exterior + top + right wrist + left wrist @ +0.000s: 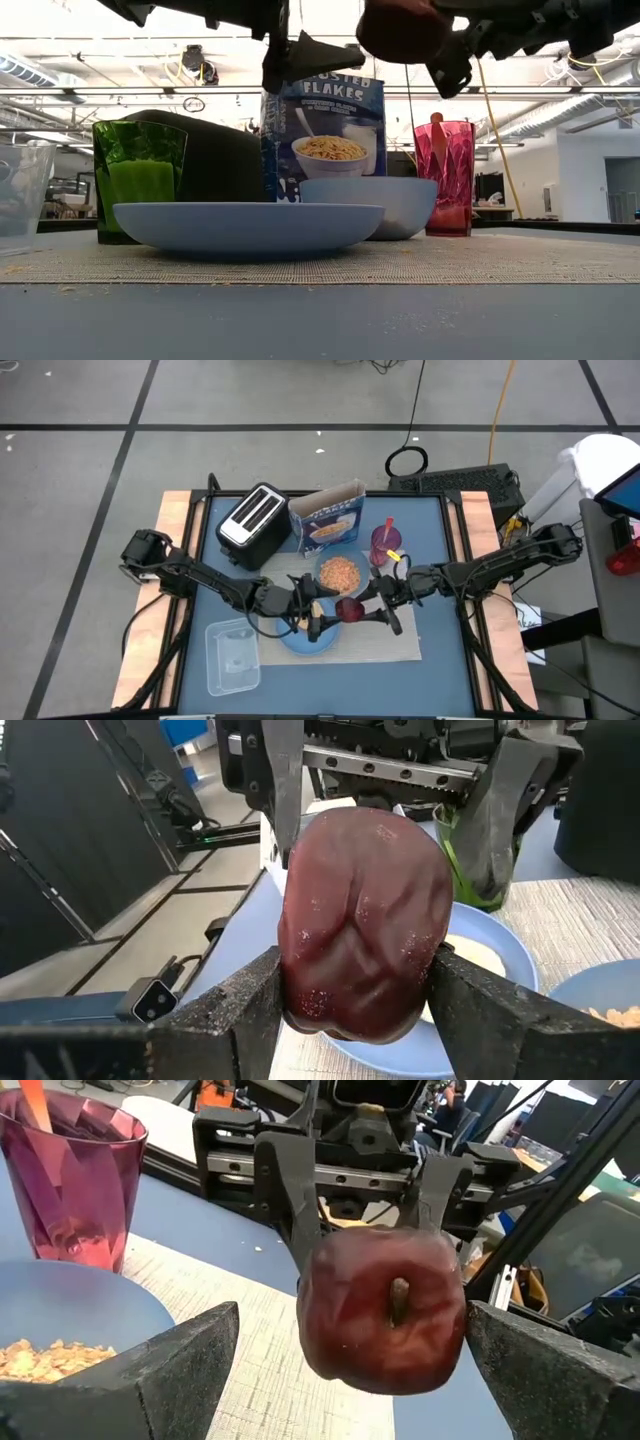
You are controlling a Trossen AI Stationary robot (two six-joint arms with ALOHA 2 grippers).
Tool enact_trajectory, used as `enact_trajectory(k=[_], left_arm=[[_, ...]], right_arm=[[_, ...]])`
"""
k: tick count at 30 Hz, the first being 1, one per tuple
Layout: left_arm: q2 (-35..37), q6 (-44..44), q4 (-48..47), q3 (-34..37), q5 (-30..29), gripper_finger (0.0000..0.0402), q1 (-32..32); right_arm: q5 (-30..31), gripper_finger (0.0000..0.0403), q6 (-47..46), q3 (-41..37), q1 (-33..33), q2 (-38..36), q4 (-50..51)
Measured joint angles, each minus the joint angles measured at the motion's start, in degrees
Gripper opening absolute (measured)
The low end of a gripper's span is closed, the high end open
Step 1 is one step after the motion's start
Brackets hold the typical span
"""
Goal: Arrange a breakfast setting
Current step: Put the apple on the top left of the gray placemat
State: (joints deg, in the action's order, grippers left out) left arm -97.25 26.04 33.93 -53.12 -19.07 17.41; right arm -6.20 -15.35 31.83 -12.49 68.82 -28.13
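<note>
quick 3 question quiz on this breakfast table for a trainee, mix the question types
1. True or false: the left pincer is shut on the dark-red fruit.
2. Which holds cereal flakes? A) light-blue plate B) blue bowl C) purple cup
3. Fill in: the fruit, gripped by the right pincer, hangs above the ____.

Key: 1 false, the left pincer is open on either side of the fruit; 2 B; 3 placemat.

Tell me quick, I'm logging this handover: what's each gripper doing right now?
Left gripper: open, fingers either side of the dark-red fruit, not touching it.
Right gripper: shut on the dark-red fruit, above the placemat.
</note>
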Motion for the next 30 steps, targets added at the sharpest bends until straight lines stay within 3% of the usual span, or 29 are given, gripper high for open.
enact_trajectory(k=[12,17,30], left_arm=[[0.0,1.3,-0.5,0.0,-0.2,0.0388,0.0],[0.0,2.6,-1.3,0.0,2.3,0.0383,-0.1],[0.0,2.8,-1.0,0.0,2.8,0.0246,-0.2]], right_arm=[[0.0,0.0215,-2.1,0.0,0.0,4.3,-3.9],[0.1,0.0215,-1.7,0.0,0.0,4.6,-6.7],[0.4,0.0215,-1.5,0.0,0.0,4.6,-7.1]])
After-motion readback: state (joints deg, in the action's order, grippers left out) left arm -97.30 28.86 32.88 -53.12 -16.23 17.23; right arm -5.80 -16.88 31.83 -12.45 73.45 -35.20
